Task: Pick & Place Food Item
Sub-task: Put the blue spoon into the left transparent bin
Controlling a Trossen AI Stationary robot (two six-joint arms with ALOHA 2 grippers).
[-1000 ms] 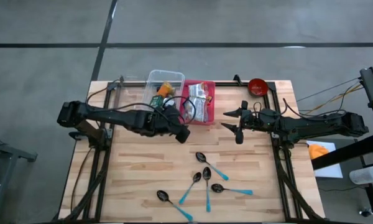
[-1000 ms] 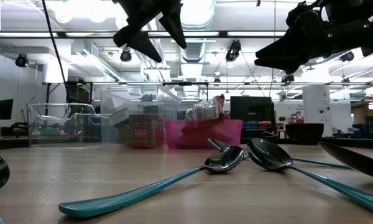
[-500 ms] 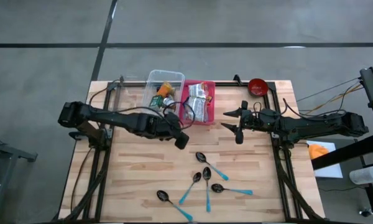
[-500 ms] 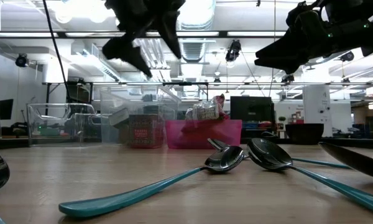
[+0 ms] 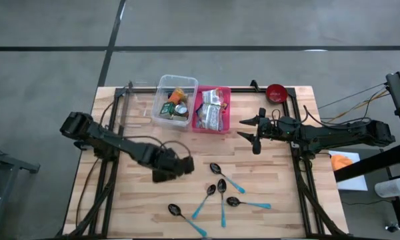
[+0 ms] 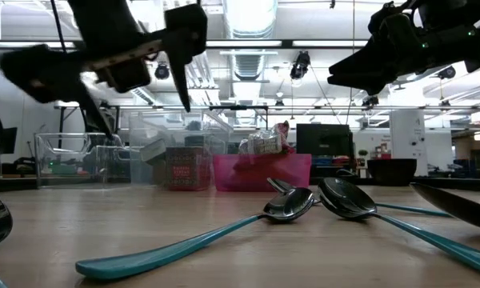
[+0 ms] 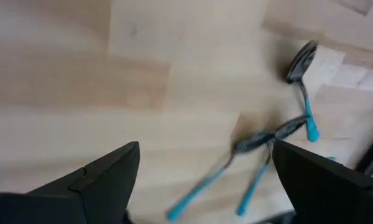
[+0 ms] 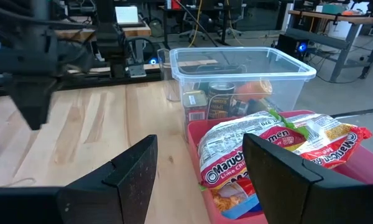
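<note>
- Presently, left gripper [image 5: 180, 167]: fingers spread, empty, above bare wooden table [image 5: 267, 220] near the teal-handled metal spoons [image 5: 221, 193].
- Right gripper [image 5: 248, 130]: fingers apart, empty, beside the pink plastic bin [image 5: 201, 127].
- Crinkled ramen noodle packets [image 8: 267, 149]: inside pink bin; approach from above, close squarely on one.
- Clear plastic tub [image 5: 161, 85]: adjoining, holds cans; avoid its rim.

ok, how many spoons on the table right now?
5, all in the near-centre part of the table: spoon one, spoon two, spoon three, spoon four, spoon five nearest the front edge. None look hidden.
</note>
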